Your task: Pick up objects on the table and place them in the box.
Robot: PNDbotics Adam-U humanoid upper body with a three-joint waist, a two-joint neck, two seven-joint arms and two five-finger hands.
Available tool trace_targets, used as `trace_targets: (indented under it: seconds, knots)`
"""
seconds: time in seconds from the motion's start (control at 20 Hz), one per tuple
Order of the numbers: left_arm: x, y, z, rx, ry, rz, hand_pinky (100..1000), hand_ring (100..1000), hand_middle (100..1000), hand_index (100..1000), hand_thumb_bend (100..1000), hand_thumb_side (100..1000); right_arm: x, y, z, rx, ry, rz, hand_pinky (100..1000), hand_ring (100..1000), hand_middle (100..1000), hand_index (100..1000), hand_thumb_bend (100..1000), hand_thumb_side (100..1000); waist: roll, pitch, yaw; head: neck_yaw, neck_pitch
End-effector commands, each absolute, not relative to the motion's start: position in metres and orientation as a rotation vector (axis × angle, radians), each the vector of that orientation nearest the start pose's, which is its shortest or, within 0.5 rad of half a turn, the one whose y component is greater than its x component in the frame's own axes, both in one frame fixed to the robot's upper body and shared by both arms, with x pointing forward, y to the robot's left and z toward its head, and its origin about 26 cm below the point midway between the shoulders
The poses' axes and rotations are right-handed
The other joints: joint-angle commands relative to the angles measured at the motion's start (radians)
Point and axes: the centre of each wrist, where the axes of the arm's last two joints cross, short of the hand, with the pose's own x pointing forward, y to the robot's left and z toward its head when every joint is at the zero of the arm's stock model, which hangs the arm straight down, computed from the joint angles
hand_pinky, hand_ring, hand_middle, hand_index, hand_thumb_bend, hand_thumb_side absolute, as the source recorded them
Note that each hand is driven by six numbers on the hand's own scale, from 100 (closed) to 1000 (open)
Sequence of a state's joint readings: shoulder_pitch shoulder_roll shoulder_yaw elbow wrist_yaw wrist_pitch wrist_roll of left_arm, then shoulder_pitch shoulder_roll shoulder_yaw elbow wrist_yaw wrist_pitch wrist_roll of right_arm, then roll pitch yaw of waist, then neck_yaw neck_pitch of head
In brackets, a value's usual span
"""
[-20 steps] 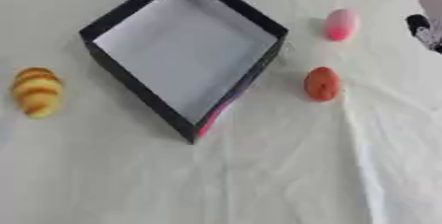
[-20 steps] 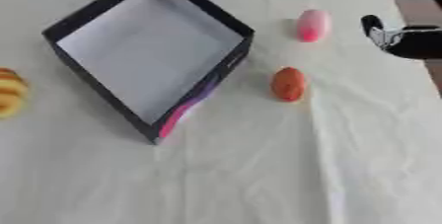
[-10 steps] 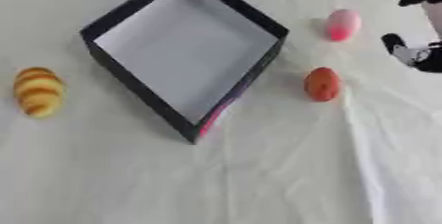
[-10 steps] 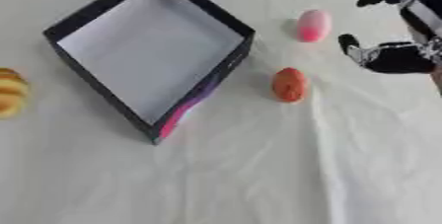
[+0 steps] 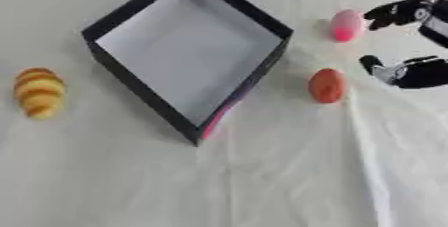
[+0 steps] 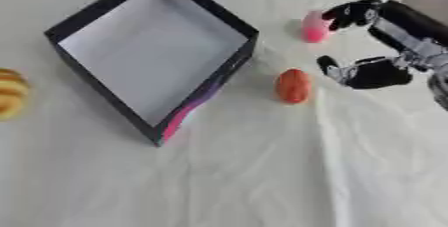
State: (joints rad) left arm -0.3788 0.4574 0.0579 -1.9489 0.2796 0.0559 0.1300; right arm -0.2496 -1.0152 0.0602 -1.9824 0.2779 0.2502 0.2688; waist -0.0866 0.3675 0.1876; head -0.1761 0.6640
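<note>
A white cloth covers the bench (image 5: 262, 181), bare and creased at its near edge. Farther in, a black box (image 5: 188, 46) with a white floor sits cornerwise, a pink streak on its nearest corner. A striped yellow-and-brown pastry (image 5: 37, 92) lies well apart to its left. A reddish-orange oval (image 6: 293, 85) lies just right of the box, and a pink egg-shaped object (image 6: 314, 26) rests beyond it. The right robot hand (image 6: 376, 36) hovers to their right, thumb and fingers spread apart, holding nothing, fingertips close beside the pink object.
</note>
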Motion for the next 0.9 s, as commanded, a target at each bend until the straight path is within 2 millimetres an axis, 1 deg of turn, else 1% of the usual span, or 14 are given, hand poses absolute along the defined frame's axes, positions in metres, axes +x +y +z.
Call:
trace_targets:
  seconds: [0.05, 0.3, 0.45, 0.6, 0.9]
  knots:
    - [0.309, 0.289, 0.241, 0.085, -2.289, -0.189, 928, 925, 924, 839, 187, 807, 0.283, -0.331, 0.266, -0.889, -1.524, 1.286, 859, 824, 715, 864, 264, 260, 0.004, -0.016, 0.003, -0.004, -0.013]
    - [0.309, 0.288, 0.241, 0.077, -2.290, -0.191, 928, 926, 925, 839, 187, 808, 0.285, -0.325, 0.263, -0.845, -1.462, 1.332, 862, 833, 727, 867, 280, 310, 0.005, -0.015, 0.008, -0.013, -0.020]
    - [0.309, 0.288, 0.241, 0.074, -2.288, -0.193, 928, 926, 925, 839, 186, 809, 0.290, -0.324, 0.261, -0.831, -1.429, 1.360, 866, 840, 737, 871, 288, 343, 0.006, -0.014, 0.010, -0.017, -0.018]
    - [0.309, 0.287, 0.241, 0.072, -2.287, -0.197, 928, 926, 925, 840, 186, 810, 0.295, -0.325, 0.259, -0.827, -1.406, 1.376, 870, 847, 748, 874, 301, 381, 0.006, -0.013, 0.011, -0.022, -0.015]
    - [0.310, 0.286, 0.240, 0.066, -2.286, -0.201, 929, 927, 926, 840, 185, 811, 0.306, -0.331, 0.254, -0.826, -1.357, 1.393, 874, 853, 758, 874, 320, 404, 0.008, -0.010, 0.015, -0.027, -0.014]
